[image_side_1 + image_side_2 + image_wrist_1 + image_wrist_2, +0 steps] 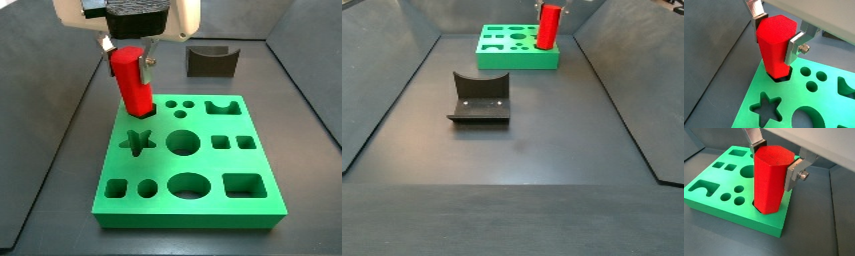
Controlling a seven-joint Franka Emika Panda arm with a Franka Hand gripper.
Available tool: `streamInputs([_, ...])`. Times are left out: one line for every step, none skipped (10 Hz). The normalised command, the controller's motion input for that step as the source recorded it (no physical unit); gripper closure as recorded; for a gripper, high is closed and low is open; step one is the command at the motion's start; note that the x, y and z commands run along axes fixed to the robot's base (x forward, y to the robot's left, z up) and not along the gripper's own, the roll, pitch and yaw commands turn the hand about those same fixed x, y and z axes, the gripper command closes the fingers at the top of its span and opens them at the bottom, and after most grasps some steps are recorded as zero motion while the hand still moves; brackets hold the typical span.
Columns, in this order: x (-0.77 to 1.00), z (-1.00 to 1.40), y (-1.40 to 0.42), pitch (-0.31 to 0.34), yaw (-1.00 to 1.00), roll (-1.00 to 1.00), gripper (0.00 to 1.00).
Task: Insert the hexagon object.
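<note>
Red and matte, the hexagon object (771, 178) fills both wrist views, a tall peg with flat sides. The gripper (777, 31) pinches it near the top, one silver finger (796, 42) on each side. Its bottom end is just above a hole at a corner of the green board (201, 205), right under the gripper. So the peg is not yet in its hole, and all of it stands above the board. It still has to go down, though I cannot see how deep the hole goes. Then the gripper must let go. The smooth board has star, round and square holes. Well away from the gripper stands the dark fixture (478, 97).
</note>
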Motion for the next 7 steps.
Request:
streamInputs([0.05, -0.23, -0.03, 0.0, -0.08, -0.05, 1.0])
streamInputs([0.01, -0.24, -0.07, 0.0, -0.09, -0.07, 1.0])
streamInputs([0.05, -0.26, -0.09, 0.0, -0.1, -0.08, 1.0])
streamInputs([0.09, -0.31, -0.07, 0.0, -0.11, -0.12, 1.0])
streamInputs([0.05, -0.32, 0.0, 0.0, -0.11, -0.12, 1.0])
streamInputs([0.06, -0.36, 0.0, 0.0, -0.09, -0.11, 1.0])
streamInputs([0.15, -0.43, 0.0, 0.0, -0.05, -0.11, 1.0])
